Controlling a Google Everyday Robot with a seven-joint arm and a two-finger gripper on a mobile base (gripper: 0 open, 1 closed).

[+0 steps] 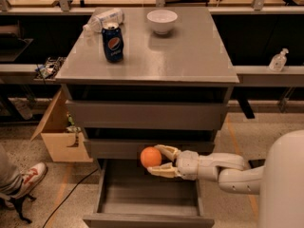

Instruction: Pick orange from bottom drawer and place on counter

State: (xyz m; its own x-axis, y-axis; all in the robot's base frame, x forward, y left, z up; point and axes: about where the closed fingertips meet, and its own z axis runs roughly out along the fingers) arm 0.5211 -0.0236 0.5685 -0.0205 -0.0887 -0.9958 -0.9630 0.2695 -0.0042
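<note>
The orange (150, 157) is held in my gripper (158, 160), whose pale fingers (166, 151) close on it from the right. It hangs above the open bottom drawer (147, 196), in front of the middle drawer's front. My white arm (223, 167) reaches in from the right. The grey counter (190, 56) is the cabinet top above.
On the counter stand a blue Pepsi can (112, 42), a white bowl (162, 21) and a lying plastic bottle (102, 19). A cardboard box (59, 132) sits left of the cabinet. A person's shoe (23, 179) is at the lower left. A spray bottle (278, 60) stands on the right shelf.
</note>
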